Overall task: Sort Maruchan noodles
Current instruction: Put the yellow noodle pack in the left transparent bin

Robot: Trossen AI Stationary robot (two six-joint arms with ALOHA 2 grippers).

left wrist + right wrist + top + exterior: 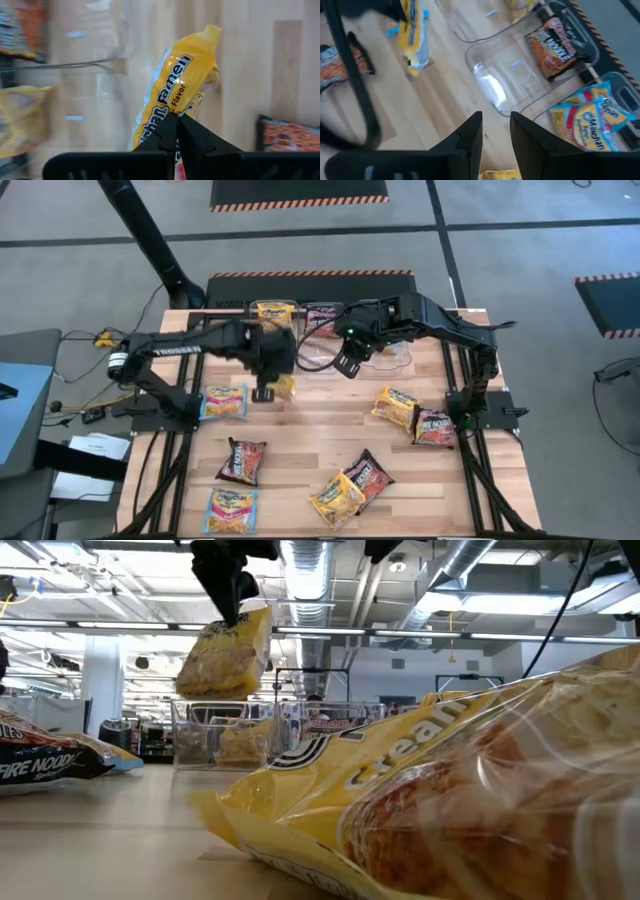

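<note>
My left gripper [264,390] is shut on a yellow noodle packet [285,387] held above the table's middle left; it hangs high in the low view [225,655]. My right gripper [347,365] is open and empty above the clear bins [505,75] at the far edge. A yellow packet [272,312], a maroon packet [560,45] and a light blue packet [592,117] lie in bins. Loose packets lie flat on the table: light blue ones [225,402] [230,510], maroon ones [242,461] [368,477] [434,426], yellow ones [335,498] [397,406]. My left gripper pinches the yellow packet between its two fingers at one end [172,107]. The fingers [232,595] come from above, pointing down. The packet hangs below them, tilted and lifted clear of the table.
The wooden table [300,430] shows bare wood in its middle between the loose packets. One clear bin [492,85] under my right gripper holds a maroon packet. A yellow packet [450,800] lies close in front of the low camera and hides much of that view.
</note>
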